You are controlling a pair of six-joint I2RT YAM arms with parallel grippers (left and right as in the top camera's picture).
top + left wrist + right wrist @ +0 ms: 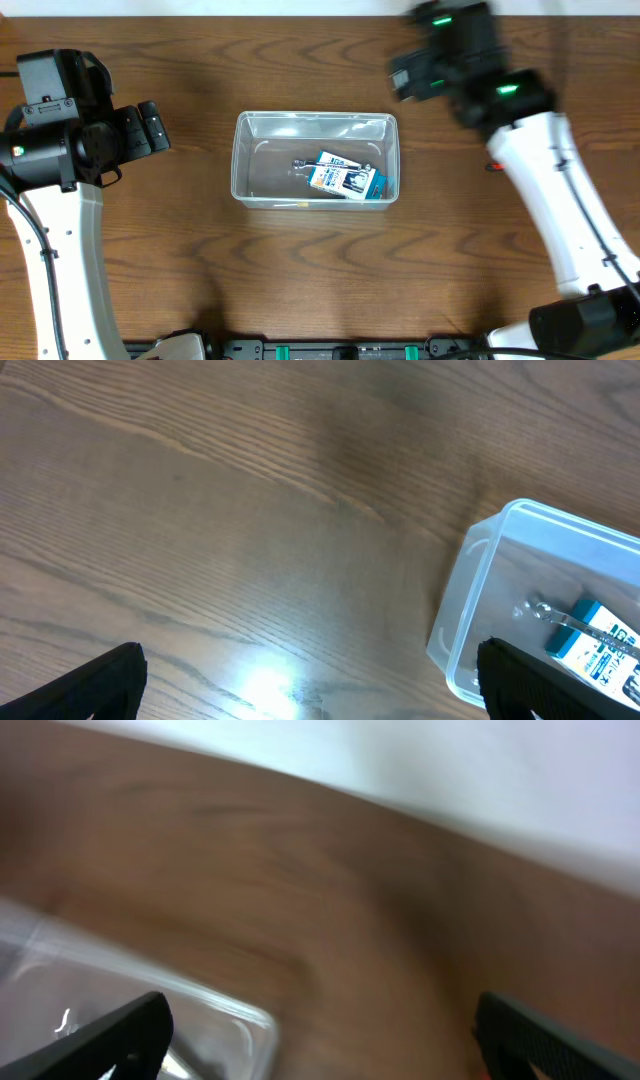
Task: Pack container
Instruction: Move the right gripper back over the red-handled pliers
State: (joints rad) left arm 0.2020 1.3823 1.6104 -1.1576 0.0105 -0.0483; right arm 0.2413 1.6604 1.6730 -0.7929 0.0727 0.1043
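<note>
Container (240, 170) sits centred between both arms in the overhead view, with a blue-white packet (345, 180) inside. Left wrist: left gripper (310, 695) wide open, empty. Right wrist (blurred): right gripper (320, 1040) likewise spread, holding nothing. Judged step: between items; the next move calls for locating another.

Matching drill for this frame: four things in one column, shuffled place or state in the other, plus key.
1 clear rectangular plastic tub
2 blue-and-white flat card package
3 left claw
4 right claw

A lying inside the tub
B open, left of the tub
C lidless, centre of overhead view
D open, right of the tub

Pairs: 1-C, 2-A, 3-B, 4-D
</note>
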